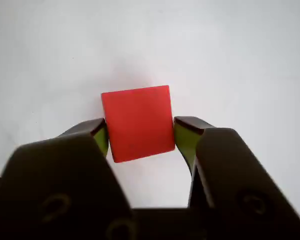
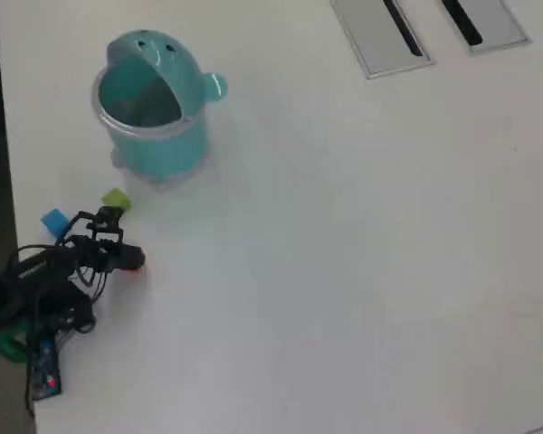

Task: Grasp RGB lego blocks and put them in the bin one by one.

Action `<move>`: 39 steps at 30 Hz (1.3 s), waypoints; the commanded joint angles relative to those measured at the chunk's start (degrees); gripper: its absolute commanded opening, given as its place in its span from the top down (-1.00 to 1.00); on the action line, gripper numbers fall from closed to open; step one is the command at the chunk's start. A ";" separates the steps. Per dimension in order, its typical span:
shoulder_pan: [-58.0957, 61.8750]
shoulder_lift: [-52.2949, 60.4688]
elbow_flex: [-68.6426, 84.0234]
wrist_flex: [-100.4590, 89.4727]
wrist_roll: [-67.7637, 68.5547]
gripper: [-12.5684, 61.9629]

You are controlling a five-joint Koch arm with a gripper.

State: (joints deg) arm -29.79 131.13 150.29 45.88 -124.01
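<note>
In the wrist view my gripper (image 1: 140, 131) is closed on the red block (image 1: 138, 117). Its two green-padded jaws press the block's left and right sides over the white table. In the overhead view the gripper (image 2: 134, 260) is at the lower left, and a bit of the red block (image 2: 139, 263) shows at its tip. The yellow-green block (image 2: 116, 199) and the blue block (image 2: 54, 220) lie on the table just behind the arm. The teal bin (image 2: 154, 108) stands upright further back, with its lid swung open.
Two flat grey panels (image 2: 380, 36) (image 2: 484, 23) are set into the table at the top right of the overhead view. The table's left edge (image 2: 4, 181) runs close beside the arm and the blocks. The arm's cables (image 2: 45, 362) trail at the lower left.
</note>
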 commanded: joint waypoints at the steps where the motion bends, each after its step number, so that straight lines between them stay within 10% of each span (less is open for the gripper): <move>1: -0.88 3.96 -3.60 -0.26 0.44 0.33; 39: -21.53 -0.44 -52.73 -13.89 40.25 0.35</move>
State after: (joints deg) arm -50.98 129.90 104.50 38.58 -83.76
